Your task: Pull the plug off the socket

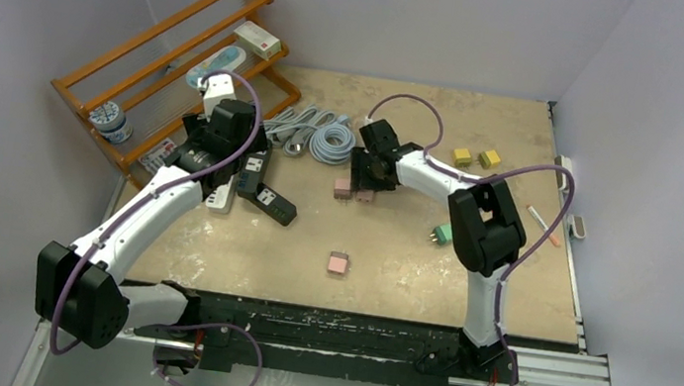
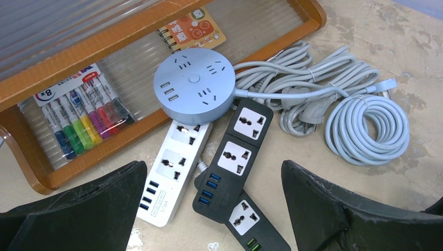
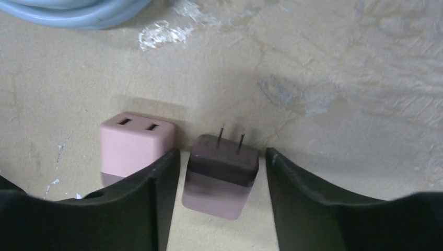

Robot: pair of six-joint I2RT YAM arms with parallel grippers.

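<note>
Just beside the pink socket block, the plug rests on the table, its prongs bare and free. The right gripper brackets it loosely, with slim gaps on both sides. It looks best to lift straight up without nudging either piece. Well away from the block, the left gripper hangs wide over power strips.

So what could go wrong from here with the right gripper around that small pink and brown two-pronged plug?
1. The pink and brown two-pronged plug lies between the right gripper's jaws with a slim gap on each side, so it looks unheld; a sideways move could knock it away.
2. The pink two-slot socket block lies close beside one finger; closing or swinging the gripper could nudge it across the table.
</note>
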